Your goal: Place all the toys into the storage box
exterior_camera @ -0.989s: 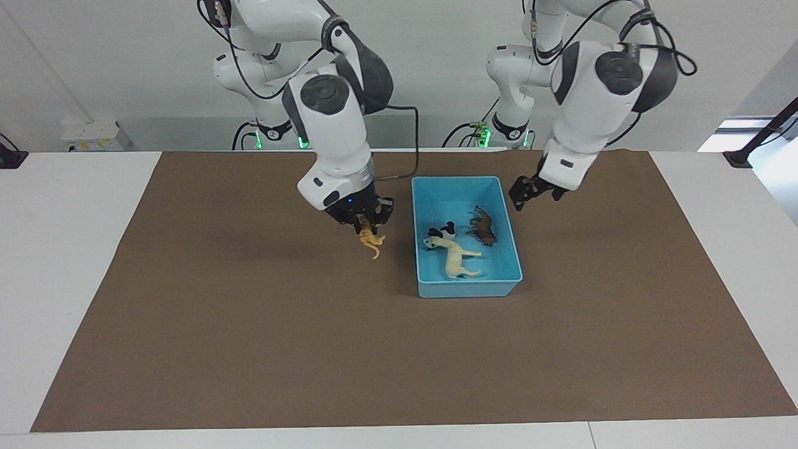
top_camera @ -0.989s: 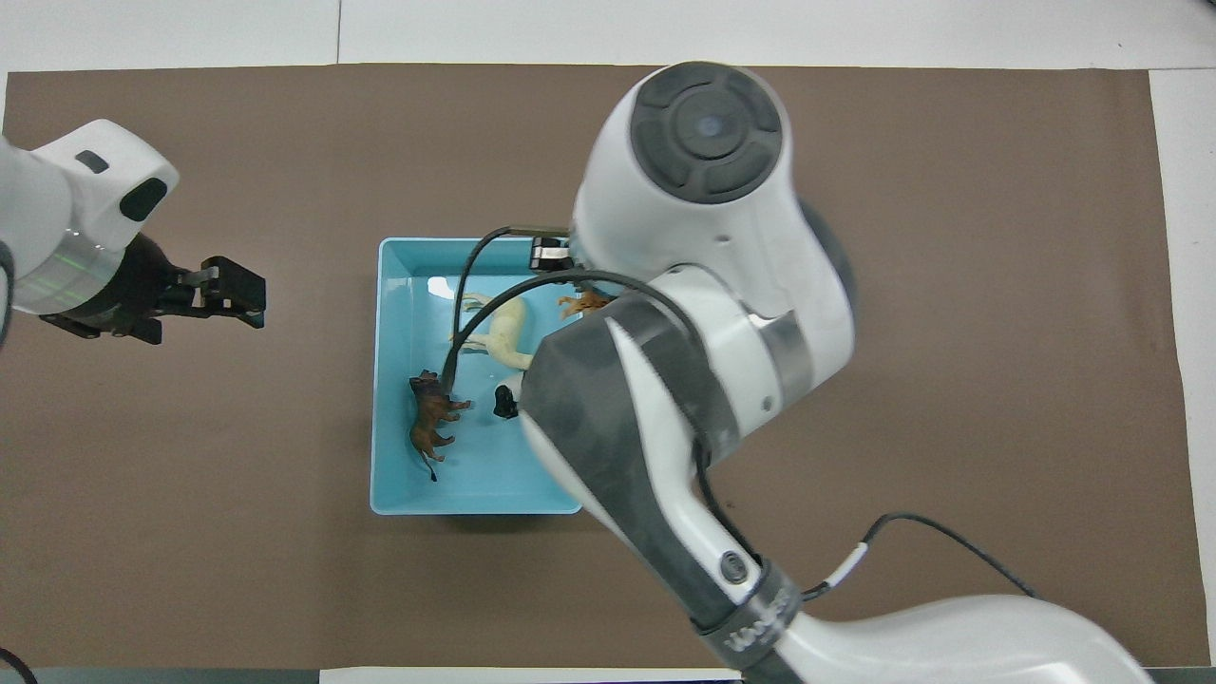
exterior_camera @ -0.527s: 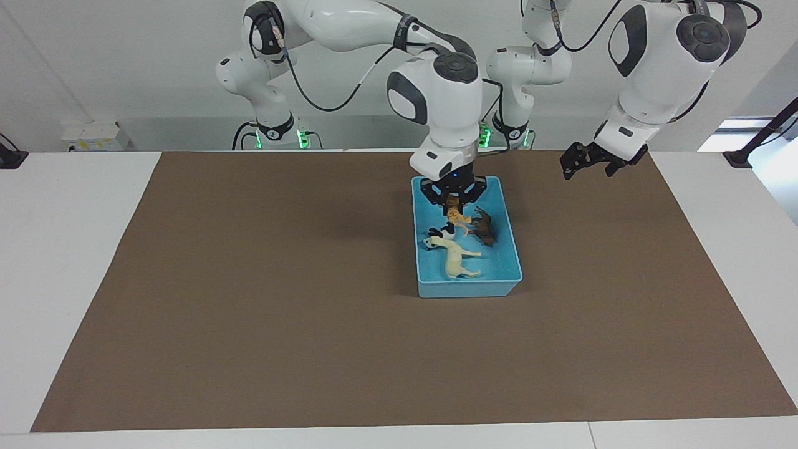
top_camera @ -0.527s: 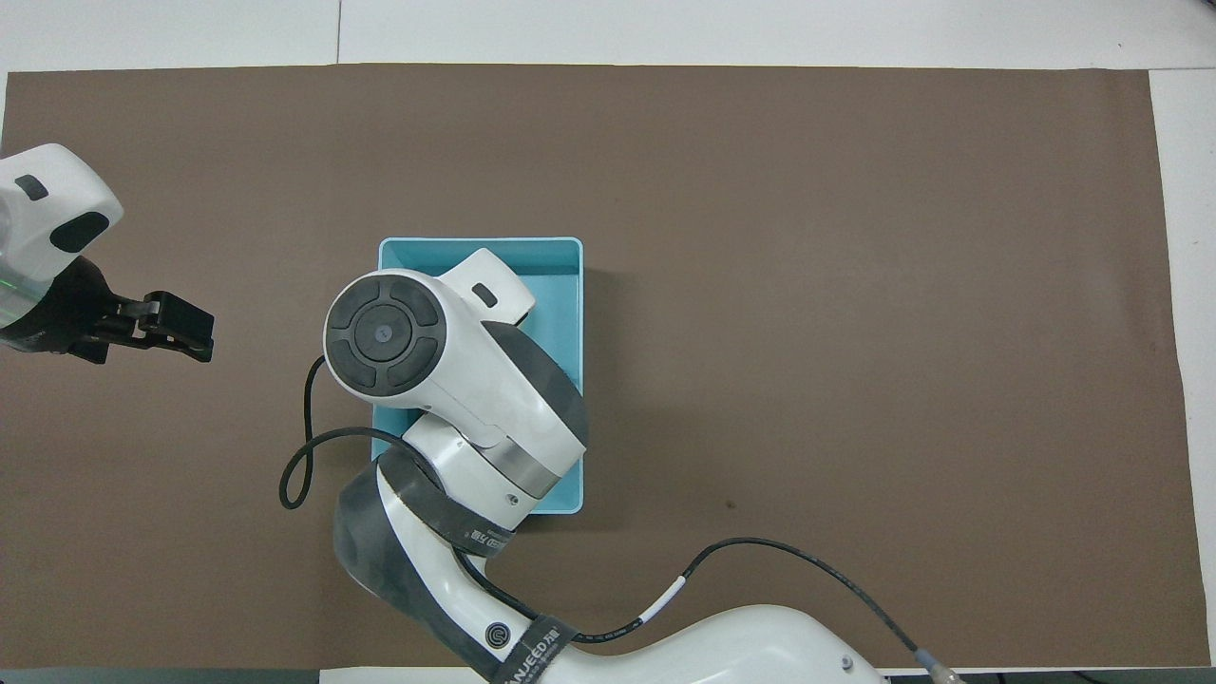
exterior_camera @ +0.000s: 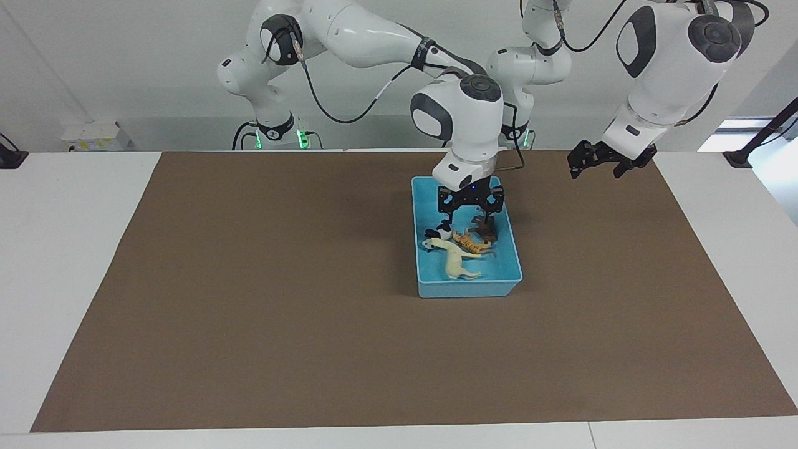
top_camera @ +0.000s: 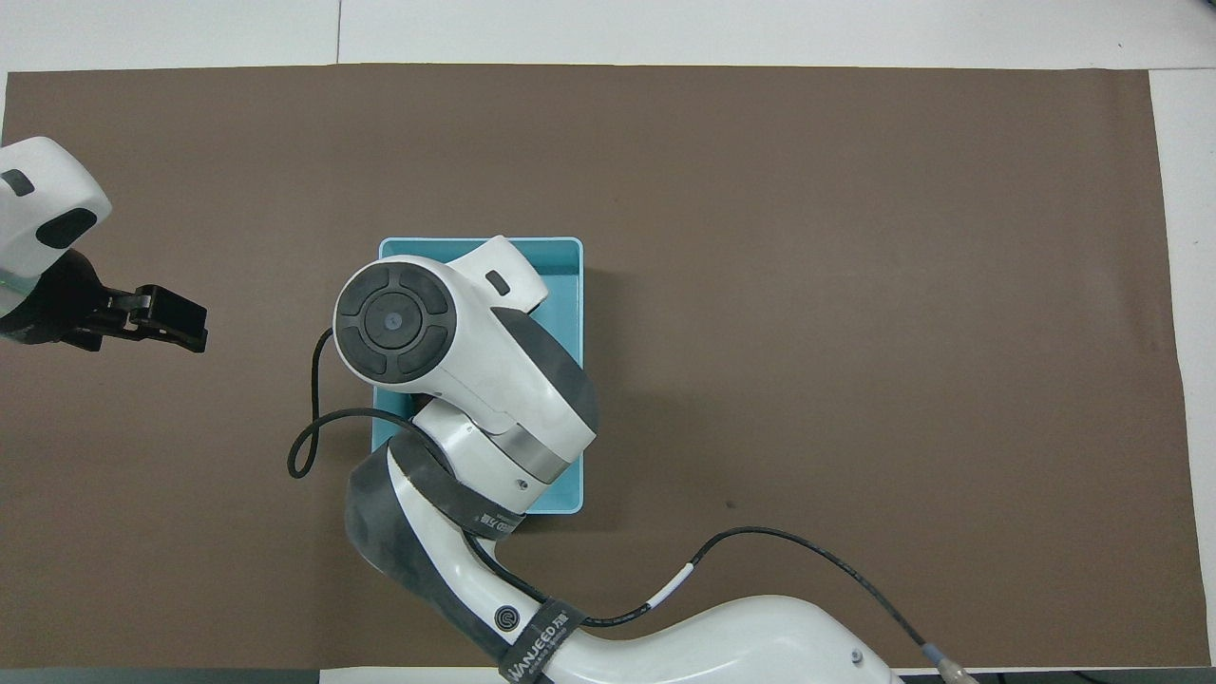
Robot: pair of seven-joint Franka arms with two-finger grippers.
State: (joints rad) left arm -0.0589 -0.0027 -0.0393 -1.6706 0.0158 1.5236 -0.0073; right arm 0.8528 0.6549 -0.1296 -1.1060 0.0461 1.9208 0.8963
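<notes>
The right gripper (exterior_camera: 470,209), spread wide over the storage box (exterior_camera: 510,274), has just let go of the tiger (exterior_camera: 472,242), which now lies inside among the horse (exterior_camera: 454,256), panda (exterior_camera: 444,232) and brown animal (exterior_camera: 485,231). All toys are stored. The left gripper (exterior_camera: 600,161) waits open over the surface beside the box.

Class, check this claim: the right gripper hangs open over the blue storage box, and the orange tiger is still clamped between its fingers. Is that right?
Not quite. The right gripper does hang open over the storage box, but it holds nothing: the tiger lies in the box among the horse, the panda and the dark brown animal. The facing view shows this.
</notes>
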